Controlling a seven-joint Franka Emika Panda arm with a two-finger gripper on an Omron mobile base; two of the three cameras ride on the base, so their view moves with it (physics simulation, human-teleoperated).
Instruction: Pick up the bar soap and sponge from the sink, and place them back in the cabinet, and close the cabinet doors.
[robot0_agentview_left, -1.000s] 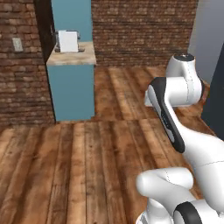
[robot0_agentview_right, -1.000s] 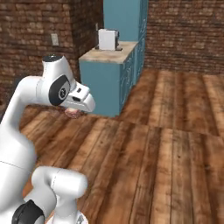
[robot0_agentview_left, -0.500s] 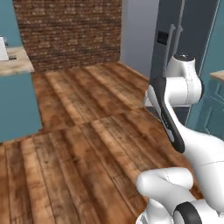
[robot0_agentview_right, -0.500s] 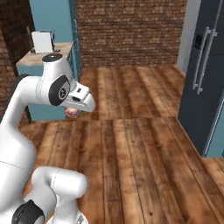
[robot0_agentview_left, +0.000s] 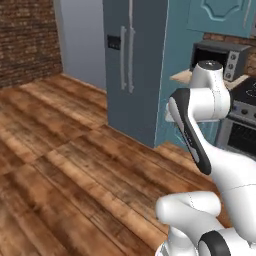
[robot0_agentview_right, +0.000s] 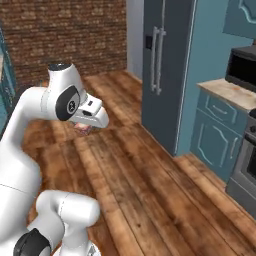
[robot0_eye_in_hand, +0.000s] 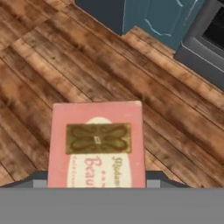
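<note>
Passing close to the grey fridge (robot0_agentview_right: 162, 65) and the stove (robot0_agentview_left: 242, 125) with the arm tucked in, risking a knock on a wide swing. Carrying the bar soap (robot0_eye_in_hand: 97, 144) clamped in the tool (robot0_agentview_right: 84, 128) above bare wooden floor (robot0_eye_in_hand: 65, 65); risking a drop if jolted.

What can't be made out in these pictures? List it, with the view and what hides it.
- Claw finger tips: in the hand view the bar soap covers them.
- Bar soap label: lower lettering cut off by the bottom of the hand view; the small print is blurred.
- Bar soap in the right base view: only a pink sliver, tucked under the white hand.
- Toaster oven: cut by the right edge.
- Fridge: top cut off.
</note>
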